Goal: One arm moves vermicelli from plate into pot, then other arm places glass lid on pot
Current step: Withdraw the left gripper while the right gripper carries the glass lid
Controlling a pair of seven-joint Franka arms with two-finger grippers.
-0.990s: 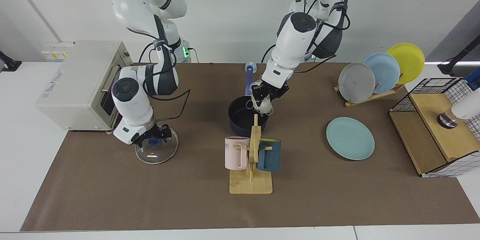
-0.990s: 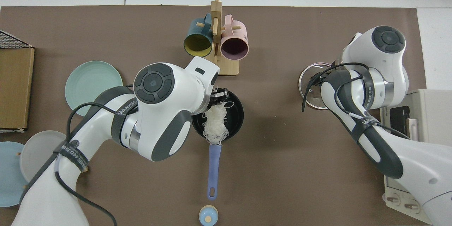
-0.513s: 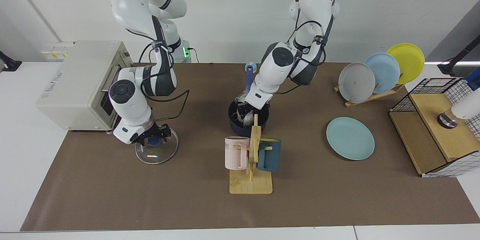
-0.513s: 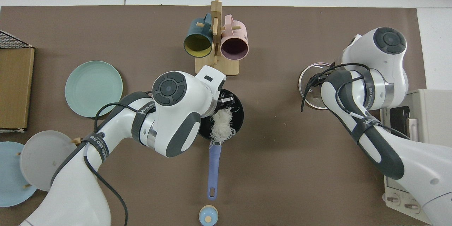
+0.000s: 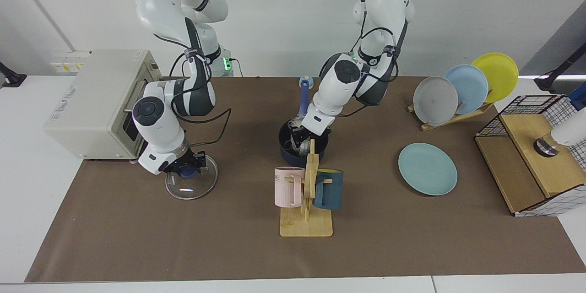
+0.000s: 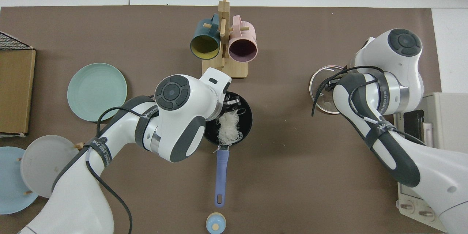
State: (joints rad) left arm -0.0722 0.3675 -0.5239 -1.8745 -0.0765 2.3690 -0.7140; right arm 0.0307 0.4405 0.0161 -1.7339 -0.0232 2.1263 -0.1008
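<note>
The dark navy pot stands mid-table, its blue handle pointing towards the arms' bases. The white vermicelli lies inside it. My left gripper is down inside the pot, right at the noodles. The teal plate lies bare on the mat. The glass lid rests flat on the mat near the oven. My right gripper stands open, straddling the lid's blue knob; in the top view the arm hides it.
A wooden mug rack with a pink and a dark teal mug stands just in front of the pot. A toaster oven sits beside the lid. A plate rack and a wire basket are beyond the teal plate.
The left arm has lowered the hanging vermicelli down into the pot, then barely shifted. The right gripper has settled slightly lower over the lid's knob. The lid has not moved.
</note>
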